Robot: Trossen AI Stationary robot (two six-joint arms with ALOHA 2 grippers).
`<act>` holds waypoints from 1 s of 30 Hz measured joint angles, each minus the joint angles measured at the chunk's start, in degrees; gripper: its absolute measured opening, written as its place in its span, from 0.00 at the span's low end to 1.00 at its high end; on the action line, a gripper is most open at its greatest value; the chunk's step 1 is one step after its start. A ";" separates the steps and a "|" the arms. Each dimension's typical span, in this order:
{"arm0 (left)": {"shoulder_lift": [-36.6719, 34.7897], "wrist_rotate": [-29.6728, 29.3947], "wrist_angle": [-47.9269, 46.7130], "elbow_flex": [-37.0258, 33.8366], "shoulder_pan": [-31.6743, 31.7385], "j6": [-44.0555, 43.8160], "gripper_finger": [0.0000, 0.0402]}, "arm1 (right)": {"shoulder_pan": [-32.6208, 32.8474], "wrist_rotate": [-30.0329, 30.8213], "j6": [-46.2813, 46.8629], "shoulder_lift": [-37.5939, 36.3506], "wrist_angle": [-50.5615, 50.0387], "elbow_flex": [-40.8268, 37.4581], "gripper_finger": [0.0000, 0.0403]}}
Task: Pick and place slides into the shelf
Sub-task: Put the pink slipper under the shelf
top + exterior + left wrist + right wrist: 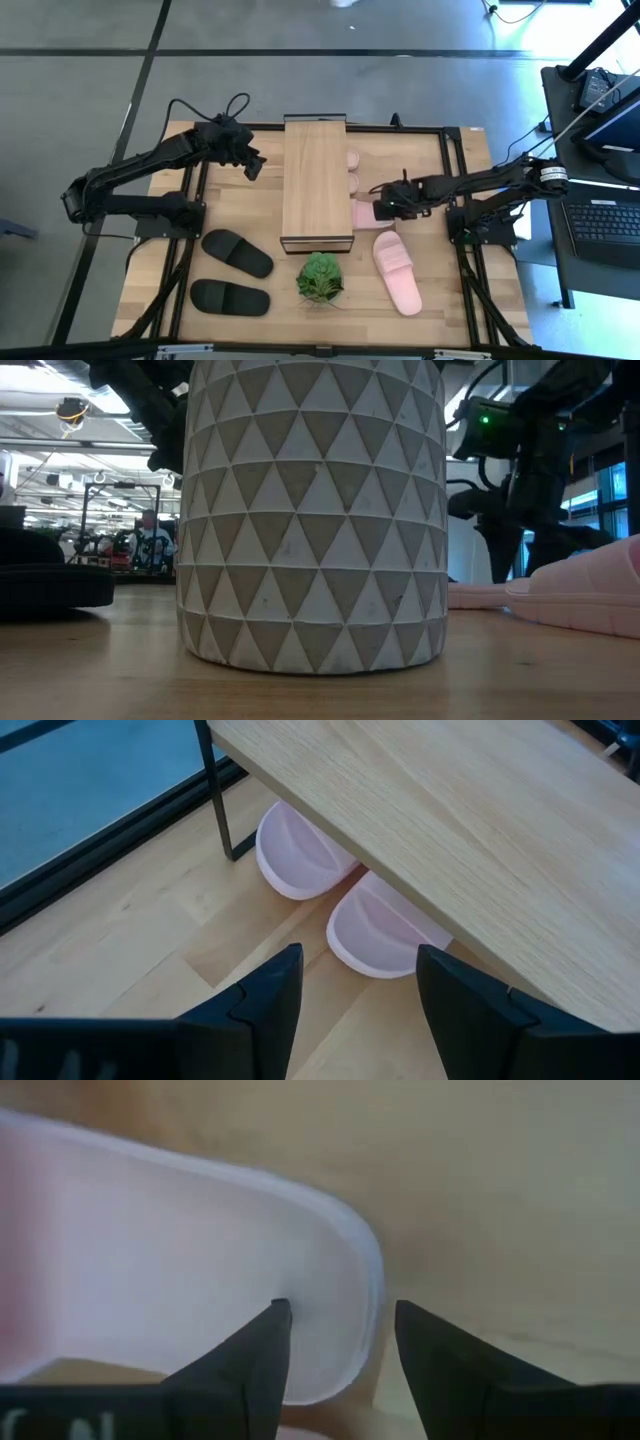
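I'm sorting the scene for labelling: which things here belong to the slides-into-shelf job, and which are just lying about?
Job:
- shelf
- two pink slides under the shelf
- pink slide at the right tool
- loose pink slide
- two black slides

Lying about:
- potted plant
- laptop

From the shelf (317, 180), you have bare table (225, 205) at 9 o'clock. At 3 o'clock, pink slides (362, 212) block entry; the potted plant (320, 277) obstructs 6 o'clock, black slides (237, 252) 7 o'clock.
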 joint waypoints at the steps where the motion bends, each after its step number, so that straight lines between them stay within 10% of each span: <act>1: -0.02 0.00 0.01 0.00 0.00 0.00 0.47 | 0.00 -0.55 0.08 0.00 1.13 -0.54 0.45; 19: -0.02 -0.02 0.25 0.00 0.00 0.04 0.47 | -0.11 0.78 3.13 -0.22 6.31 -4.41 0.09; 30: 0.00 -0.17 0.34 0.00 0.00 0.04 0.47 | -0.11 1.58 7.82 -0.12 7.26 -4.54 0.06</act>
